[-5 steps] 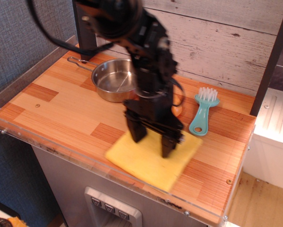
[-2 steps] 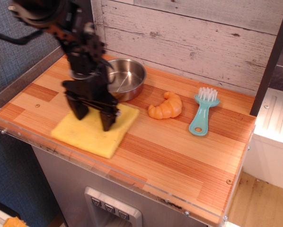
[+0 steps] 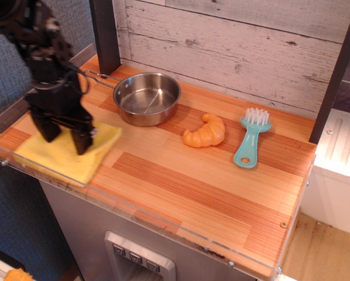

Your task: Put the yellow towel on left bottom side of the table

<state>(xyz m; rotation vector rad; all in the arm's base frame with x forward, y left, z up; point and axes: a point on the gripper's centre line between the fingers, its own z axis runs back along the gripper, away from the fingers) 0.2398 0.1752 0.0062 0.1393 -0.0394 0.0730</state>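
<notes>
Yellow towel (image 3: pixel 64 153) under gripper (image 3: pixel 64 139), steel pan (image 3: pixel 147 98) beside

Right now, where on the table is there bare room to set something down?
The widest bare wood on the table runs along the front rim, from the yellow towel to the right corner, below the croissant toy and brush. It is crowded at the left, around the end effector, towel and steel pan.

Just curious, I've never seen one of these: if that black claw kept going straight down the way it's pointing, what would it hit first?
The yellow towel. The claw points down with its fingers already on or just above it; the table lies underneath.
</notes>
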